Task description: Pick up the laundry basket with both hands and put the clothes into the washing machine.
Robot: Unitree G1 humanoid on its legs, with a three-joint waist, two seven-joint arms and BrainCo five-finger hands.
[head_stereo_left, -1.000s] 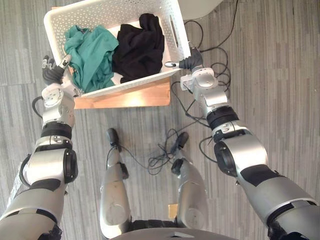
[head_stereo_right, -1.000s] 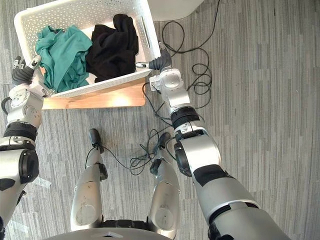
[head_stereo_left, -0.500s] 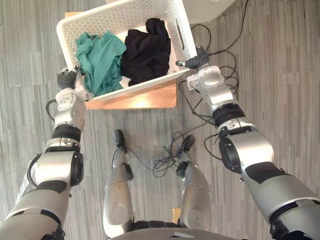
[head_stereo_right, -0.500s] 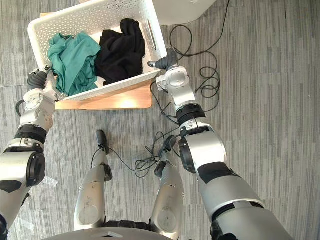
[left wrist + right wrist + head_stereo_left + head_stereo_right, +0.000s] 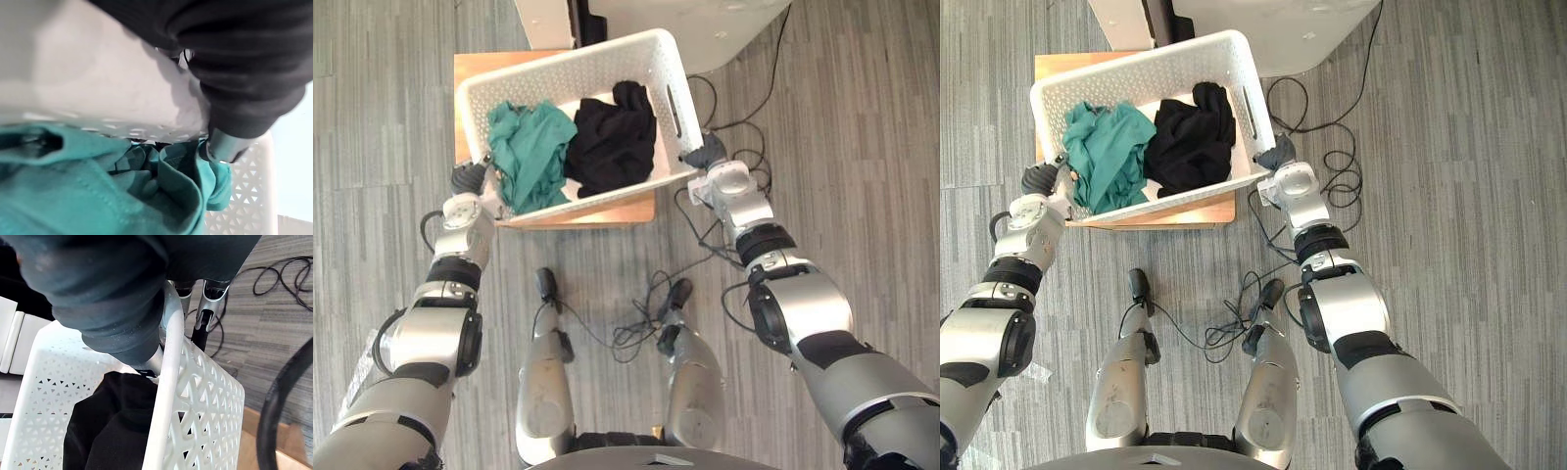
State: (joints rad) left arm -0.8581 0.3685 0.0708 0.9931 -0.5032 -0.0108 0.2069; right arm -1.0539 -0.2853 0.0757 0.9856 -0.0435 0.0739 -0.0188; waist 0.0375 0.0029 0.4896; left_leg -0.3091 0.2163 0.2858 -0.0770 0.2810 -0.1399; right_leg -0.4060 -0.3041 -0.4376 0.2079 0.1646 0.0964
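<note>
The white perforated laundry basket [image 5: 672, 93] sits tilted over a low wooden stand [image 5: 607, 211]. A teal garment [image 5: 529, 152] lies in its left half and a black garment [image 5: 612, 142] in its right half. My left hand [image 5: 468, 181] is at the near left corner. In the left wrist view its thumb [image 5: 222, 147] hooks over the rim [image 5: 98, 88] above the teal cloth [image 5: 98, 196]. My right hand [image 5: 708, 157] grips the near right corner. Its thumb is inside the rim [image 5: 168, 396] by the black cloth [image 5: 107, 431], and its fingers [image 5: 208, 303] are outside.
The white washing machine [image 5: 705, 24] stands just beyond the basket, with a dark gap [image 5: 582, 20] beside a white panel. Grey plank floor [image 5: 862, 147] lies open to both sides of the stand.
The whole picture has shifted, so the camera has moved and the basket shows lower in view. Both hands have closed their fingers onto the basket's near corners.
</note>
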